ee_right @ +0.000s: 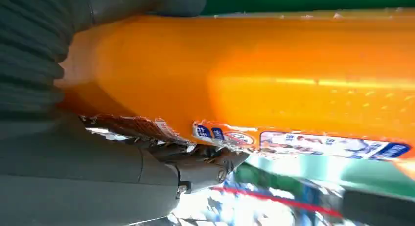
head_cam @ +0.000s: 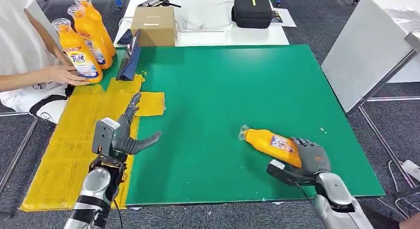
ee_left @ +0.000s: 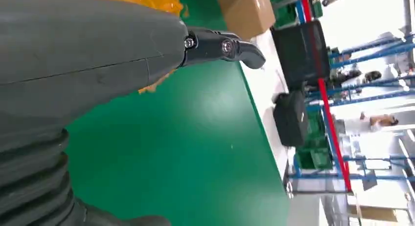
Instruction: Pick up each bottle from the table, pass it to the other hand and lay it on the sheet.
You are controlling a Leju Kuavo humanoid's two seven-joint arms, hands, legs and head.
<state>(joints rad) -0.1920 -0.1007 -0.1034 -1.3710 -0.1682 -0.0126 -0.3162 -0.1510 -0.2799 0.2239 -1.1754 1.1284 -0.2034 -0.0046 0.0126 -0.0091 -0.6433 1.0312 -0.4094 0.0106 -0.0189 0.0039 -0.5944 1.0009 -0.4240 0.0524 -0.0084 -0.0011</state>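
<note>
Head view: an orange bottle (head_cam: 270,144) is held at its base by the right hand (head_cam: 309,157), lying over the green table (head_cam: 237,90). The left hand (head_cam: 130,135) is spread, empty, beside the yellow sheet (head_cam: 59,159). Right wrist view: the bottle (ee_right: 274,79) is gripped.

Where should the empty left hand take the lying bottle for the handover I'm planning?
Probably at the neck end of the bottle, coming from the left hand's side: it lies cap toward that hand, and the right hand covers its base.
</note>
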